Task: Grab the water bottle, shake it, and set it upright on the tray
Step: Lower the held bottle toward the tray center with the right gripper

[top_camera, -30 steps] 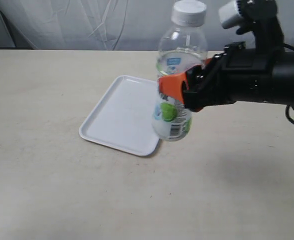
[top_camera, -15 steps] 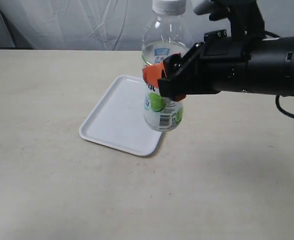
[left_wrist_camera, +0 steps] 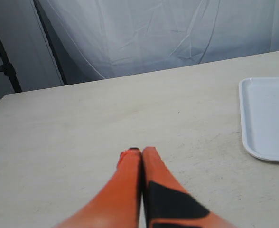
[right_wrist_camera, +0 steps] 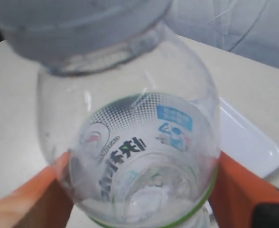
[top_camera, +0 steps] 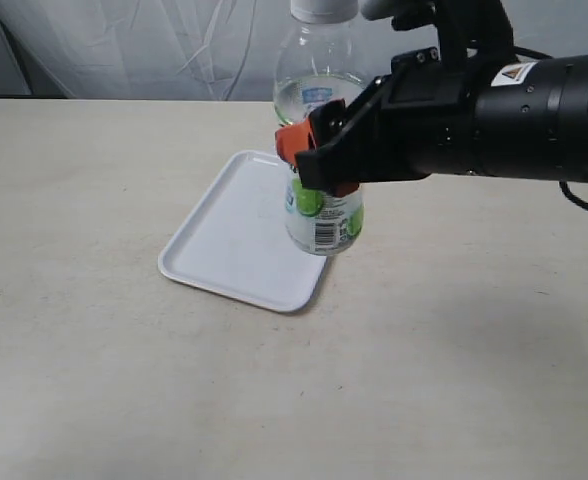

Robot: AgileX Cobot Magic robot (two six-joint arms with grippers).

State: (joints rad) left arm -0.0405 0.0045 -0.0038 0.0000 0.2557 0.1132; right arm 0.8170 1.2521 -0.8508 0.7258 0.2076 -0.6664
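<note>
- My right claw [top_camera: 312,160] is clamped around the water bottle [top_camera: 323,226] at its label, with an orange finger pressing each side.
- The bottle is upright in my grip, over the right edge of the tray [top_camera: 229,240] — I can't tell whether its base touches.
- My left claw [left_wrist_camera: 140,159] has its tips pressed together, well above the surface [left_wrist_camera: 59,133].

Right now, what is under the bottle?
Nothing touches its base: the bottle hangs in air, by the tray's edge. The tray rim behind it is covered.
</note>
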